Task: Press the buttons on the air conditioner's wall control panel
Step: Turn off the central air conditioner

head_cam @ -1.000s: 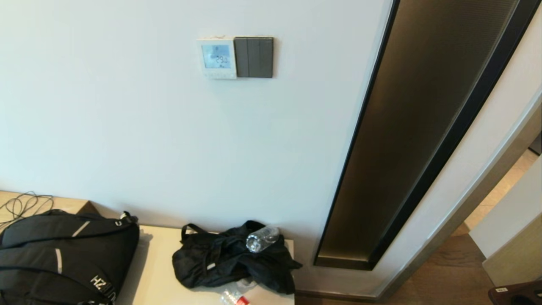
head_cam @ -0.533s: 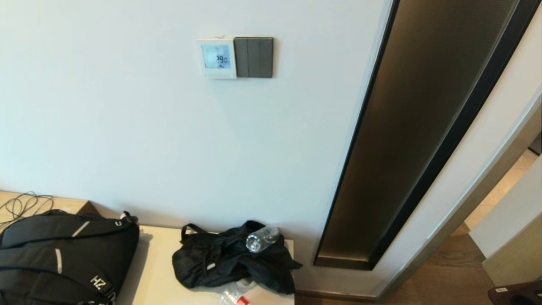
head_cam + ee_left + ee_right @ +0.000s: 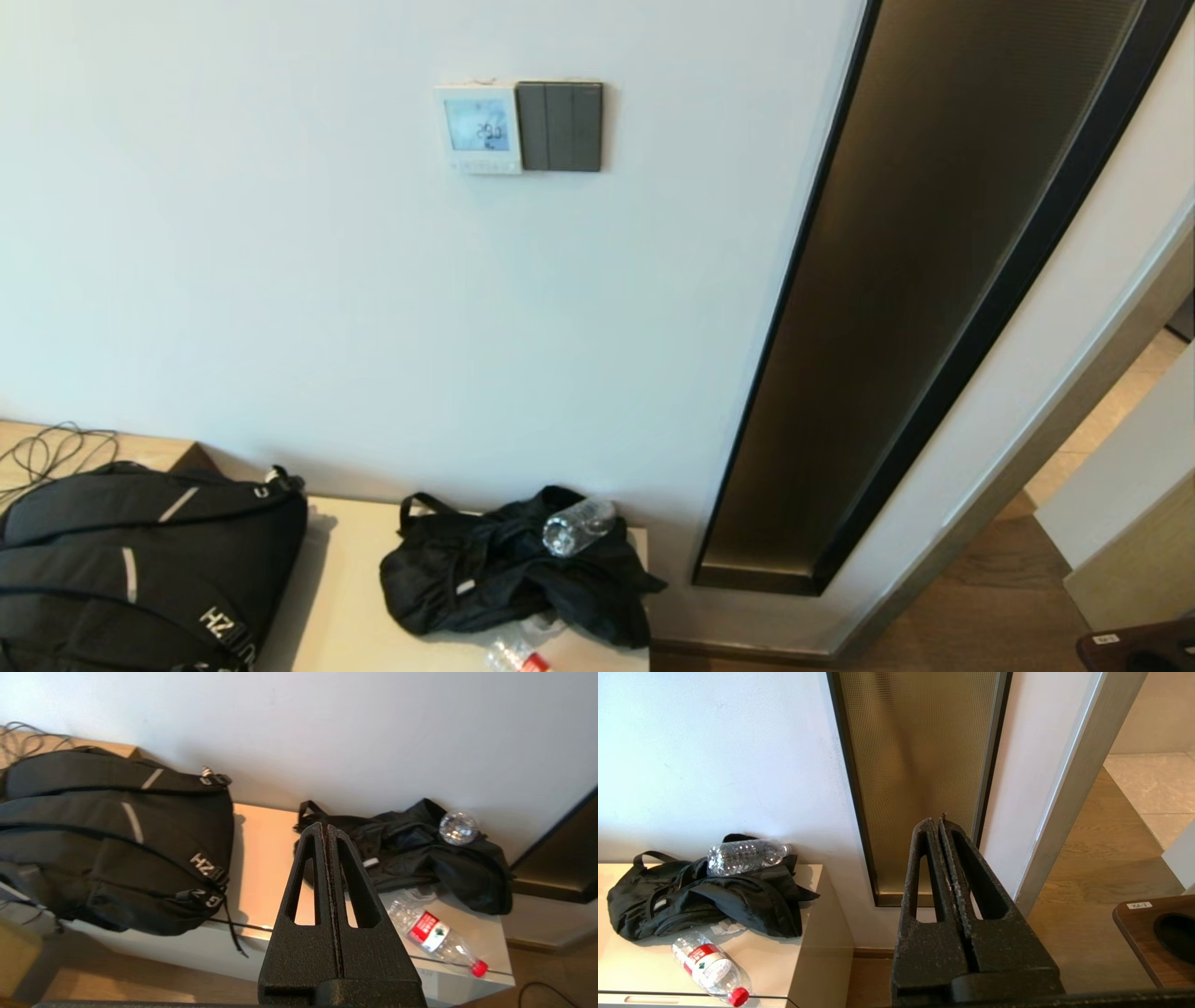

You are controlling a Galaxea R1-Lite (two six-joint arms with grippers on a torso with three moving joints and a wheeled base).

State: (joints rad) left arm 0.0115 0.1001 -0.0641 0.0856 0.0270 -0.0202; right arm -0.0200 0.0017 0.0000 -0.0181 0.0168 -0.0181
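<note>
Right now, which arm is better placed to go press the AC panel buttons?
Left, marginally. The control panel sits left of centre on the wall. Both the left gripper and right gripper are shut and low, far below it.

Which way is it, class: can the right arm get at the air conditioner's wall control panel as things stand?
Probably yes. The control panel sits on bare wall with nothing in front of it. The right gripper, shut and empty, is still low, near the cabinet, so it must rise.
</note>
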